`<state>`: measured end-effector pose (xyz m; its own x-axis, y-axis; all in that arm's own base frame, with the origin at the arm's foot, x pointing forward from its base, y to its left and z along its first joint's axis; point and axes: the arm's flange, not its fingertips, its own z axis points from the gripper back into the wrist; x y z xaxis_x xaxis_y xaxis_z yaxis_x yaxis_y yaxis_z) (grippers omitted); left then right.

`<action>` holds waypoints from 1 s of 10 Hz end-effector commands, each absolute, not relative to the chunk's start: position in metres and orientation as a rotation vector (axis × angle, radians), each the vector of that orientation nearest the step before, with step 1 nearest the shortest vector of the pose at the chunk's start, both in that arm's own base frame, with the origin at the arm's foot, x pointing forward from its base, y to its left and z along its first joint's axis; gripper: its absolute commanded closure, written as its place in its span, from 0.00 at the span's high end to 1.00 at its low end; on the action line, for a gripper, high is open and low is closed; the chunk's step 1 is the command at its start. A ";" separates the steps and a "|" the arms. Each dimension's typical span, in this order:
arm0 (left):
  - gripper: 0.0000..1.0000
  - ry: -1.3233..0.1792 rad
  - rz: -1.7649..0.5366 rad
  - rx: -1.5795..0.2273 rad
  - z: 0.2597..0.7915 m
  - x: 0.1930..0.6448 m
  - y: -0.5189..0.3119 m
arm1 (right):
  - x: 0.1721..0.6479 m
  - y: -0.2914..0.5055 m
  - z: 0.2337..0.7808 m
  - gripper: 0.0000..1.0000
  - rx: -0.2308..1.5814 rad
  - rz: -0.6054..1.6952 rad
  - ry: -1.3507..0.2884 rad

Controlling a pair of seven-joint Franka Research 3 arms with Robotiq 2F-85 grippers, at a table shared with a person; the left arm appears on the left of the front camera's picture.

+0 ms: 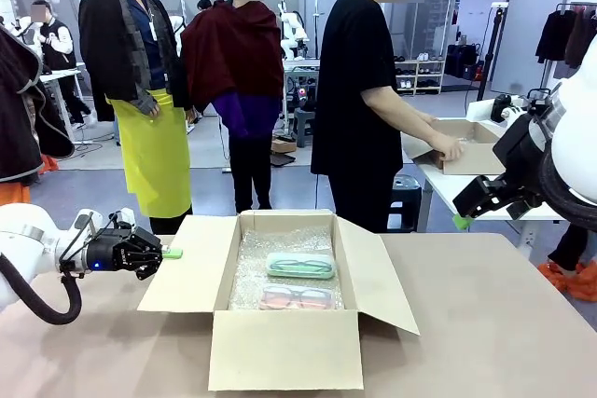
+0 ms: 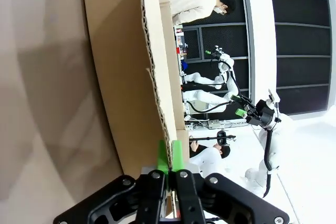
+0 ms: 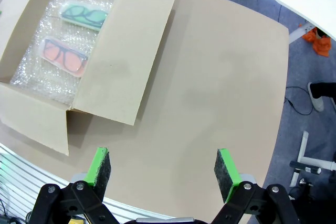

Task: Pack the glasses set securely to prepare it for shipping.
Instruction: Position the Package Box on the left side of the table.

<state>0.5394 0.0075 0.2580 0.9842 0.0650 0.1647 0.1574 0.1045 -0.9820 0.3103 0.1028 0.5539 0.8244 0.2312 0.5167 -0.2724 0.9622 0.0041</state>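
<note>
An open cardboard box [image 1: 284, 347] sits on the tan desk [image 1: 504, 323], its floor lined with bubble wrap [image 1: 250, 272]. Inside lie the mint-green case [image 1: 300, 265], on the far side, and the pink case [image 1: 297, 298] just nearer, side by side and flat. The left claw [image 1: 171, 253], fingers closed, grips the box's left flap [image 1: 182, 267]. The right claw [image 3: 164, 170], fingers spread wide and empty, hangs high above the desk's right side. A person [image 1: 359, 90] in black stands beyond the far edge.
</note>
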 end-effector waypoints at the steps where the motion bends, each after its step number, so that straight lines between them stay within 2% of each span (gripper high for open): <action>1: 0.03 -0.172 -0.084 -1.494 0.265 0.537 0.018 | 0.311 0.105 0.554 1.00 0.077 0.264 -0.548; 10: 0.03 -0.282 -0.025 -1.417 0.283 0.515 0.187 | 0.311 0.105 0.554 1.00 0.077 0.264 -0.548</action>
<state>0.5126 0.1721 0.2800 0.9673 0.1666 0.1911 0.1618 0.1748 -0.9712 0.3104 0.1027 0.5539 0.8244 0.2309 0.5167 -0.2722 0.9622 0.0044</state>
